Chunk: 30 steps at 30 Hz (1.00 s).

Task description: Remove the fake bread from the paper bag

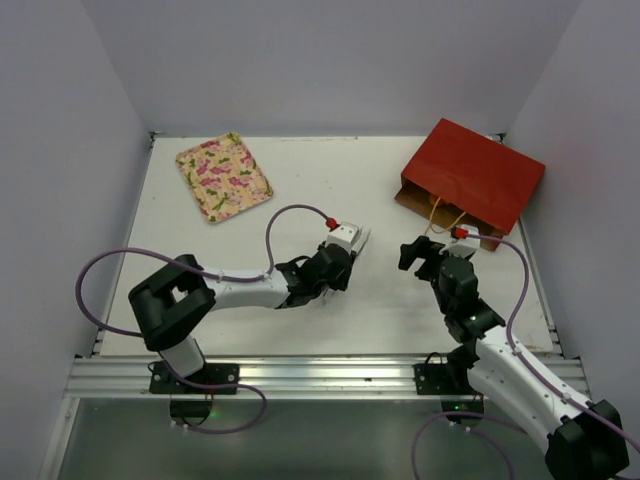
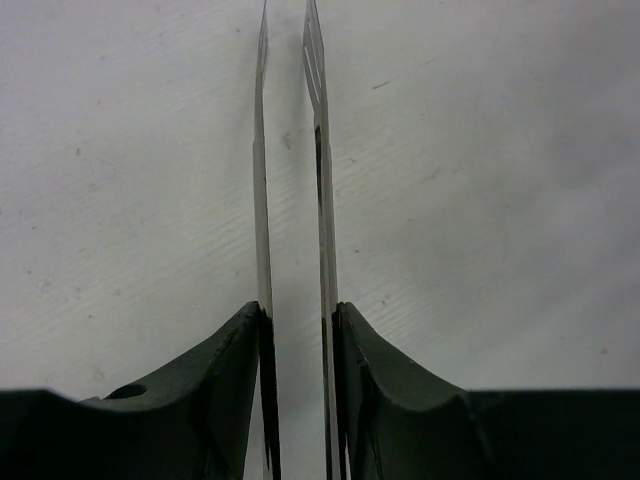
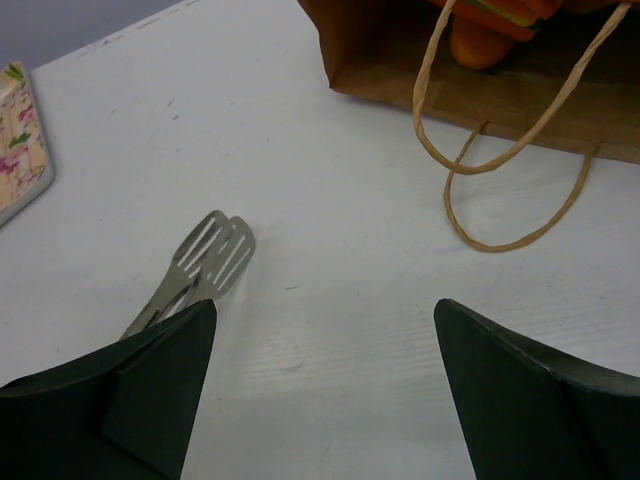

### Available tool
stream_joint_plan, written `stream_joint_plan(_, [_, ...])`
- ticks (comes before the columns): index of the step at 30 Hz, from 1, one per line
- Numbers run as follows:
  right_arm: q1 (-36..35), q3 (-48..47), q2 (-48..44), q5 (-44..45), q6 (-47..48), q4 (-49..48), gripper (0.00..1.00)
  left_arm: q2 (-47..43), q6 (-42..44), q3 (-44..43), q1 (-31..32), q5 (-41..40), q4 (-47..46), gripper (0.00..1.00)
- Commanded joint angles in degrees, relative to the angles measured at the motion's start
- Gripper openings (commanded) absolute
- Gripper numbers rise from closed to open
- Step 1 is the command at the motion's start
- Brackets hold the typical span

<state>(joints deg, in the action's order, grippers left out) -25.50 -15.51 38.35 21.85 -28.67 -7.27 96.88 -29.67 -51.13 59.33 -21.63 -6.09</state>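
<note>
The dark-red paper bag (image 1: 470,178) lies flat at the back right, its brown mouth facing the arms and its cord handles (image 3: 500,165) on the table. Orange fake bread (image 3: 478,42) shows just inside the mouth; the other pieces are hidden. My right gripper (image 1: 424,252) is open and empty, low over the table a short way in front of the bag's mouth (image 3: 325,312). My left gripper (image 1: 336,262) is shut on a pair of metal tongs (image 2: 290,170) at mid-table; their slotted tips (image 3: 215,255) point toward the bag and are nearly closed.
A pink-and-green floral tray (image 1: 223,176) lies at the back left; its corner shows in the right wrist view (image 3: 18,130). White walls enclose the table on three sides. The metal rail (image 1: 300,375) runs along the near edge.
</note>
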Motion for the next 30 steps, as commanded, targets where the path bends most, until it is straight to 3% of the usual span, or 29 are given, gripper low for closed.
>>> stream_joint_plan(1, [-0.1,-0.3,0.7,-2.9,0.5,-3.5,0.95,-3.0,2.7,1.6,0.3,7.6,-6.6,0.38])
stream_joint_plan(4, [-0.1,-0.4,0.6,-3.2,0.5,-3.5,0.9,-4.2,2.3,2.7,0.2,7.9,-7.9,0.29])
stream_joint_plan(11, [-0.1,-0.8,-0.6,-2.2,0.5,-2.0,0.86,-7.6,1.9,4.0,0.1,5.7,-6.9,0.27])
stream_joint_plan(15, [-0.1,-1.5,-2.1,1.8,0.3,1.0,0.88,-8.3,0.7,2.2,0.2,2.6,-1.9,0.27])
stream_joint_plan(22, [-0.1,-1.8,-5.4,3.5,2.5,2.6,0.9,-12.6,0.6,2.9,0.1,1.9,-1.0,0.27])
stream_joint_plan(30, [-0.1,-11.5,3.5,8.3,3.4,9.2,0.93,-18.7,0.8,4.5,0.2,0.4,0.9,0.27])
